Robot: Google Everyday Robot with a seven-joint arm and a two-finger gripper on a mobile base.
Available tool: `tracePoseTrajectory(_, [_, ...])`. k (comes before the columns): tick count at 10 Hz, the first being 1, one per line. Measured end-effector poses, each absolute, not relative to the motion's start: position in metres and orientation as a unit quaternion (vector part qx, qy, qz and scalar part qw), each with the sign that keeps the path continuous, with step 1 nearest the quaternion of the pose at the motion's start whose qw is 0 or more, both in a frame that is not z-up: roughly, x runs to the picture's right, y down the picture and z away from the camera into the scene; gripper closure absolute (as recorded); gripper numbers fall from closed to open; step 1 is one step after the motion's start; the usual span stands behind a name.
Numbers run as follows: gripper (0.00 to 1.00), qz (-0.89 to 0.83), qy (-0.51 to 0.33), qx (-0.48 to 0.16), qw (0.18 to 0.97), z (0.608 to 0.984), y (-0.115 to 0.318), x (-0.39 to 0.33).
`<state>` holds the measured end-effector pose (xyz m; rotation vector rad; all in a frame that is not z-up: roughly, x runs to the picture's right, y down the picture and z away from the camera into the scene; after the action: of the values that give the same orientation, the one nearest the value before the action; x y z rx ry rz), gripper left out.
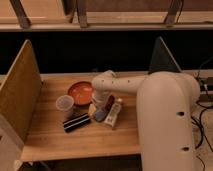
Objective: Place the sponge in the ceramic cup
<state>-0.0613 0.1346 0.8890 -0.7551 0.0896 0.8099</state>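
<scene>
The sponge (pixel 100 115) lies flat on the wooden table (pixel 50 140), blue-grey face up, between the black striped block and the white bottle. My gripper (pixel 98 107) hangs straight down from the white arm (pixel 120 86), right over the sponge and hiding its upper edge. The ceramic cup (pixel 65 104), pale and round, stands upright to the left of the gripper, about a hand's width away.
An orange-red shallow bowl (pixel 81 92) sits just behind the cup. A black white-striped block (pixel 76 123) lies in front of it. A white bottle (pixel 114 113) lies right of the sponge. A tall wooden panel (pixel 20 95) walls the left side.
</scene>
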Motion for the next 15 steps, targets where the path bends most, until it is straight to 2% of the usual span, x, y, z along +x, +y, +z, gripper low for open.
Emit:
tracePoseTrajectory(3, [0.38, 0.378, 0.038, -0.363, 0.851, 0.893, 0.136, -0.073])
tracePoseTrajectory(4, [0.44, 0.374, 0.039, -0.362, 0.853, 0.893, 0.135, -0.074])
tracePoseTrajectory(7, [0.73, 0.368, 0.047, -0.361, 0.855, 0.894, 0.138, -0.073])
tracePoseTrajectory(8, [0.77, 0.371, 0.050, -0.362, 0.854, 0.895, 0.141, -0.070])
tracePoseTrajectory(15, [0.78, 0.394, 0.068, -0.369, 0.839, 0.894, 0.158, -0.051])
